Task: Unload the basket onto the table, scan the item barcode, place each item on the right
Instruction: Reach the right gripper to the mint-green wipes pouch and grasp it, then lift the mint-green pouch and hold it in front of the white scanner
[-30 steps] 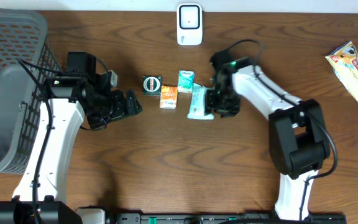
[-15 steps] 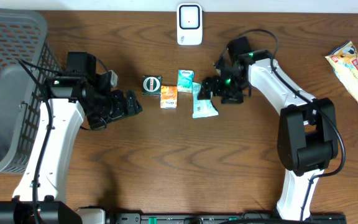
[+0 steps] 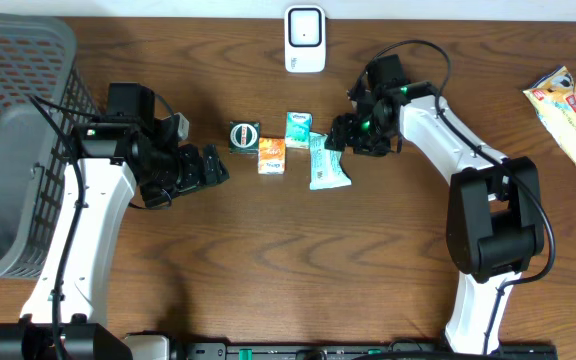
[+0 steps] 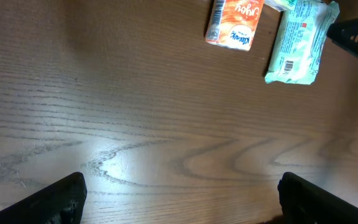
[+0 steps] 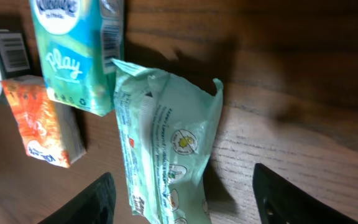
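Note:
A pale green wipes packet [image 3: 326, 165] lies flat on the wooden table, right of an orange pack [image 3: 272, 156] and a teal tissue box [image 3: 299, 130]. In the right wrist view the packet [image 5: 166, 149] lies between the two dark fingers [image 5: 291, 199] with a gap on both sides. My right gripper [image 3: 352, 135] is open at the packet's far end. My left gripper [image 3: 206, 168] hovers open left of the items, with only bare wood between its fingertips [image 4: 55, 199]. In the left wrist view the packet [image 4: 297, 46] shows a barcode label. A white scanner [image 3: 305, 38] stands at the back edge.
A square dark green box [image 3: 243, 136] sits left of the tissue box. A grey mesh basket [image 3: 13, 140] fills the far left. A yellow snack bag [image 3: 568, 113] lies at the far right.
My right gripper has let go of the wipes packet and drawn back up and toward the back of the table. The packet now lies on the table. The left arm has not moved.

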Available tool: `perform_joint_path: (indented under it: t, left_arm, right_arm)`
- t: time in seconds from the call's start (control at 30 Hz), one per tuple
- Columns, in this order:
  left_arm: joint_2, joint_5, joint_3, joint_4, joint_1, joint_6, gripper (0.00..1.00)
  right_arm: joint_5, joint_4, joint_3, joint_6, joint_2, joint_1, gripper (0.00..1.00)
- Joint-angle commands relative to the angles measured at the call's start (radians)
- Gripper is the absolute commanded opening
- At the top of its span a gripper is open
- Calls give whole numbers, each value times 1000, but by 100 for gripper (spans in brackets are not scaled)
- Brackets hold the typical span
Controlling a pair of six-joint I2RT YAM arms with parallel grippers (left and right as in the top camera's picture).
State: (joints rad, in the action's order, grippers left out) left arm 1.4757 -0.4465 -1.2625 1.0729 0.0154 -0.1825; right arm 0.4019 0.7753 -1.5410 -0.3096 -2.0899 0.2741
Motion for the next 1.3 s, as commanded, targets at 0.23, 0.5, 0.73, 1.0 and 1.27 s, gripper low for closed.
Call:
perform_joint_path:
  t: [0.23,0.5,0.73,1.0,1.27]
  left_arm:
    - [7,-6,2,3,2,13,98]
    - [7,-6,2,3,2,13,98]
    - [7,-6,2,3,2,13,98]
    - [7,-6,2,3,2,13,98]
    - [7,-6,2,3,2,13,98]
  right_arm:
    - [-3,-82,63,-36,-39,16,58]
    - [57,-100,74,-34,-76,18,30]
    - [143,-102,63,-34,-76,2,1]
    - [480,-103,6,70,-44,-56,1]
    - [543,-144,-3,71,55,-103,1]
